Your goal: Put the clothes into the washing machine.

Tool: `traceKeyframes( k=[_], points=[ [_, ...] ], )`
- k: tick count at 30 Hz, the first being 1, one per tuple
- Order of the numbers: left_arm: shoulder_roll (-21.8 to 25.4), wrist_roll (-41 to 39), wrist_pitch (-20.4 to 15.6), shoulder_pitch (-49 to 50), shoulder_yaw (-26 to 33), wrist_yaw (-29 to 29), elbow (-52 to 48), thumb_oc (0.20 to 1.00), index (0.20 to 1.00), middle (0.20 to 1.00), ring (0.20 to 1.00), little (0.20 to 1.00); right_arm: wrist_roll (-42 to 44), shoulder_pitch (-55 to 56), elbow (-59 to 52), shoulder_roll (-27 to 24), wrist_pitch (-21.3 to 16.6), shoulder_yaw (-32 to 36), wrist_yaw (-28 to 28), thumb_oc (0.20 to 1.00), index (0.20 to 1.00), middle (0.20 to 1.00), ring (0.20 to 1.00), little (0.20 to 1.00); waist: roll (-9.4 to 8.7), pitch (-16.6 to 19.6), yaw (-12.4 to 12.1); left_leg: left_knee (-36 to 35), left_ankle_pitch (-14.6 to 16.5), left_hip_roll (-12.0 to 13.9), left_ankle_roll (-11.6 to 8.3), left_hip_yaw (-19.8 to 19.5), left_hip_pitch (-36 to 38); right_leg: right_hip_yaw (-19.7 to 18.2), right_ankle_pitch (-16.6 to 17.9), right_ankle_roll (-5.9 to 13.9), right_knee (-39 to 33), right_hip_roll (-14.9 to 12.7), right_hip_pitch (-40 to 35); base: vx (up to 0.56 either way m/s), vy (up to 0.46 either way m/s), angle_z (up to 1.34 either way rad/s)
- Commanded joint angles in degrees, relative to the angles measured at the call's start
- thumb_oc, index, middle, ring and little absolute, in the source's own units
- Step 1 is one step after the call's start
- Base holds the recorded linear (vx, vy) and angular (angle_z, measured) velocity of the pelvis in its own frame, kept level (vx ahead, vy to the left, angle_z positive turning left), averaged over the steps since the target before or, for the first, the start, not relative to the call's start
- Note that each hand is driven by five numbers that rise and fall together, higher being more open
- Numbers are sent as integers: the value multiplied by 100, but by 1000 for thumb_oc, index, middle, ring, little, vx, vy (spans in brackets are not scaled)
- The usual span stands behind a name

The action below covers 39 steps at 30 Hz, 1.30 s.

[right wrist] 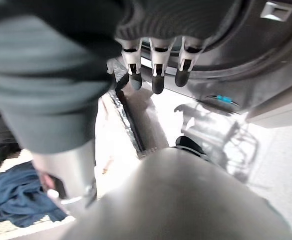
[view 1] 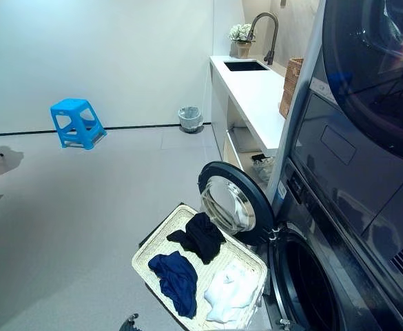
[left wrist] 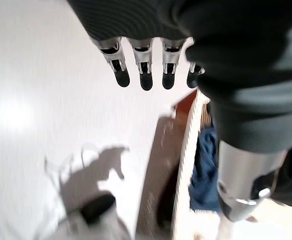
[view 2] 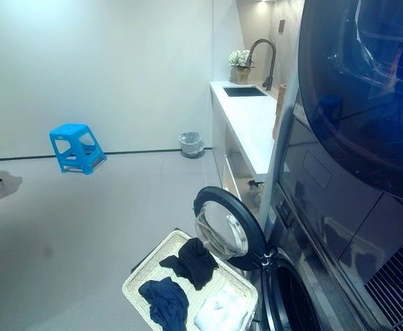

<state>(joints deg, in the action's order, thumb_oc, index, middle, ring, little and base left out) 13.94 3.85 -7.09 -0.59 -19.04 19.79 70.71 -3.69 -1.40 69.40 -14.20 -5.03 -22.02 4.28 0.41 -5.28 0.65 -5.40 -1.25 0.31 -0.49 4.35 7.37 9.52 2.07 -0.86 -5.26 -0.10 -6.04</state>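
While both hands hang slack-fingered and empty, left hand (left wrist: 146, 70) over the floor beside the basket (view 1: 161, 238), right hand (right wrist: 155, 65) near the washing machine (view 1: 311, 276): nothing loaded yet. Black garment (view 1: 201, 234), navy garment (view 1: 177, 276), white garment (view 1: 229, 289) lying in the basket below the open door (view 1: 232, 201). Next, probably: reach down, grasp one.

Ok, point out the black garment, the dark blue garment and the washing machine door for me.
black garment (view 1: 201, 236), left eye view, middle of the bundle.
dark blue garment (view 1: 176, 279), left eye view, centre of the crumpled cloth.
washing machine door (view 1: 226, 203), left eye view, the glass porthole of the open door.
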Motion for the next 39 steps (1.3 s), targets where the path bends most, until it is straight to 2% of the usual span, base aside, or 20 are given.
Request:
traceKeyframes(
  k=[1,7,12,16,19,25,27,28,31,33,35,36,39],
  points=[
    [-3,246,-120,-812,-148,541,26,1000,1000,1000,1000,1000,235,-590,144,0,-81,-285,-36,1000,1000,1000,1000,1000,-88,-554,4,99,212,-294,113,121,-76,-172,-144,464,290,-92,97,-40,73,-2],
    [112,40,-3,-1374,-373,863,-106,1000,1000,1000,1000,1000,666,-945,-61,-309,-211,-262,-157,1000,1000,1000,1000,1000,52,-1151,211,435,153,-312,107,179,-805,-417,-24,415,468,-118,876,-61,97,-7],
    [232,-304,-142,-1936,-451,1248,-201,1000,1000,1000,1000,1000,876,-1356,-245,-560,-423,-319,-242,1000,1000,1000,1000,1000,120,-1693,371,780,74,-357,87,206,-1527,-663,92,382,720,-130,1642,-68,135,-19],
    [385,-540,-109,-2317,-448,1370,-238,1000,1000,1000,1000,1000,1161,-1631,-411,-622,-525,-401,-314,1000,1000,1000,1000,1000,58,-1993,438,1067,51,-406,133,188,-2052,-870,104,396,1097,-98,2271,-55,84,-28],
    [601,-781,-130,-2678,-303,1218,-154,1000,1000,1000,1000,1000,1321,-1805,-690,-665,-551,-457,-365,1000,1000,1000,1000,1000,-22,-2214,469,1327,34,-488,178,129,-2514,-1040,125,423,1397,-48,2778,-46,70,-24],
    [803,-1070,-133,-3277,-112,1126,-15,1000,1000,1000,1000,1000,1657,-1948,-1290,-712,-407,-483,-594,1000,1000,1000,1000,1000,-147,-2452,595,1791,71,-536,163,132,-3207,-1172,202,407,1630,19,3436,-7,82,-20],
    [829,-1051,-100,-3366,-116,1123,7,1000,1000,1000,1000,1000,1700,-1963,-1342,-710,-384,-484,-629,1000,1000,1000,1000,1000,-180,-2452,616,1878,98,-543,164,141,-3321,-1188,221,405,1650,23,3541,17,53,-10],
    [923,-998,-24,-3583,-150,1154,72,1000,1000,1000,1000,1000,1721,-2005,-1415,-714,-361,-522,-639,1000,1000,1000,1000,1000,-272,-2452,668,2082,173,-548,167,153,-3566,-1220,269,406,1690,32,3751,23,36,-8],
    [971,-994,9,-3678,-170,1158,97,1000,1000,1000,1000,1000,1707,-2023,-1446,-716,-353,-552,-642,1000,1000,1000,1000,1000,-312,-2452,689,2181,211,-552,171,158,-3679,-1230,292,406,1707,38,3843,14,14,-11],
    [1139,-1002,188,-4045,-221,1243,208,1000,1000,1000,1000,1000,1759,-2081,-1541,-725,-326,-661,-651,1000,1000,1000,1000,1000,-436,-2452,753,2464,318,-528,171,175,-4042,-1255,335,401,1775,73,4121,28,5,-16],
    [1191,-1016,199,-4151,-224,1256,268,1000,1000,1000,1000,1000,1783,-2108,-1537,-731,-345,-682,-634,1000,1000,1000,1000,1000,-466,-2452,771,2513,335,-524,170,171,-4121,-1262,343,399,1786,82,4184,21,-9,-11],
    [1324,-1007,258,-4474,-264,1302,417,1000,1000,1000,1000,1000,1886,-2186,-1582,-725,-385,-777,-652,1000,1000,1000,1000,1000,-536,-2452,814,2679,379,-525,153,143,-4394,-1261,364,395,1841,103,4405,18,-16,-19],
    [1386,-1023,283,-4676,-313,1295,514,1000,1000,1000,1000,1000,1958,-2234,-1662,-720,-373,-835,-670,1000,1000,1000,1000,1000,-579,-2452,841,2797,405,-534,144,96,-4563,-1257,373,390,1891,115,4554,9,-6,-5]
  ],
)
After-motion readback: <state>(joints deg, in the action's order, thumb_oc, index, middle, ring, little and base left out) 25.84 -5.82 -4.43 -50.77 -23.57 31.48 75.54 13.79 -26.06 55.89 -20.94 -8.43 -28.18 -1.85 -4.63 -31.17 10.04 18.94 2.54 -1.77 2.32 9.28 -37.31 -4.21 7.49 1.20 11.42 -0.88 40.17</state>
